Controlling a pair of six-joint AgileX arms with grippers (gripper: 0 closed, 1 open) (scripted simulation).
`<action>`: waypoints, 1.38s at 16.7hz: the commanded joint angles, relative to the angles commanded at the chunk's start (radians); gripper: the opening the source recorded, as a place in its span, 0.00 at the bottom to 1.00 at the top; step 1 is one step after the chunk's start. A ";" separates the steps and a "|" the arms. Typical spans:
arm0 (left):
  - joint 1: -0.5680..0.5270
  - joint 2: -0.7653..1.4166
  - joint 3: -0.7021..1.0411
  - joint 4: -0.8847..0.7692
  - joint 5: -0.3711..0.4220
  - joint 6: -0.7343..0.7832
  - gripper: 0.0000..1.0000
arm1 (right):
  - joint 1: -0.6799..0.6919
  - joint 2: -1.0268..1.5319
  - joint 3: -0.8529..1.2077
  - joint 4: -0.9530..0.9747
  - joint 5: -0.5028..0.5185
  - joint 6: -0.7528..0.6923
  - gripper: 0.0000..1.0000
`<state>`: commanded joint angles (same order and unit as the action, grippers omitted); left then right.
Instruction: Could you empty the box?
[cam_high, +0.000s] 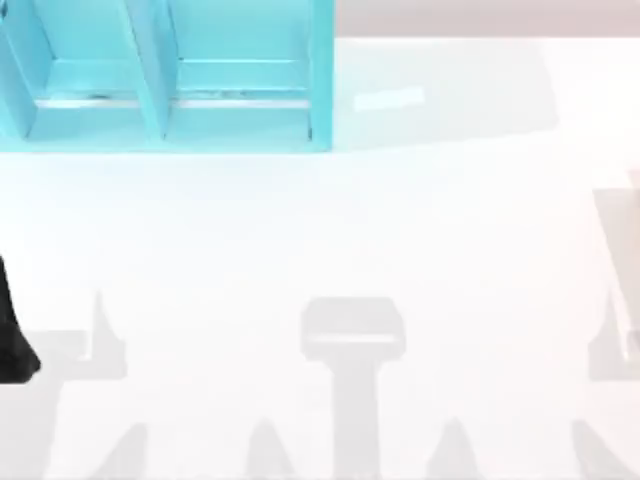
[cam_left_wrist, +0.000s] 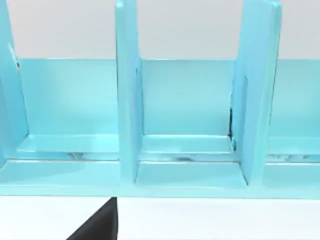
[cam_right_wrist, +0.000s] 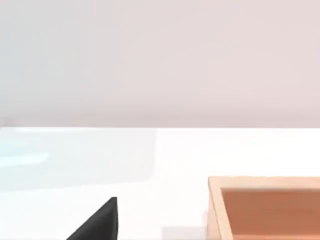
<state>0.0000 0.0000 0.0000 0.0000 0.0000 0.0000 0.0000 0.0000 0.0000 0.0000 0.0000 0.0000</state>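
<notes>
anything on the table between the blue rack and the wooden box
Nothing: in the right wrist view, bare white table runs up to the wooden box. The top view shows the blue rack at upper left.

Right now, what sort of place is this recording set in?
Probably a rendered tabletop workspace: a plain white table, a turquoise divided rack at its far left, and a wooden box seen from the right wrist.

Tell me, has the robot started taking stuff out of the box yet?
Nothing looks done yet. The blue rack at the table's far left has bare compartments. Nothing is in hand: the left arm sits at the table's left edge. The wooden box shows one corner, its inside mostly hidden, so emptying it is still ahead.
</notes>
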 joint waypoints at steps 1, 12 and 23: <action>0.000 0.000 0.000 0.000 0.000 0.000 1.00 | 0.000 0.000 0.000 0.000 0.000 0.000 1.00; 0.000 0.000 0.000 0.000 0.000 0.000 1.00 | -0.194 0.557 0.458 -0.442 -0.003 -0.185 1.00; 0.000 0.000 0.000 0.000 0.000 0.000 1.00 | -0.450 1.502 1.142 -1.083 -0.007 -0.435 1.00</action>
<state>0.0000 0.0000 0.0000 0.0000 0.0000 0.0000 -0.4499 1.5016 1.1416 -1.0827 -0.0072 -0.4345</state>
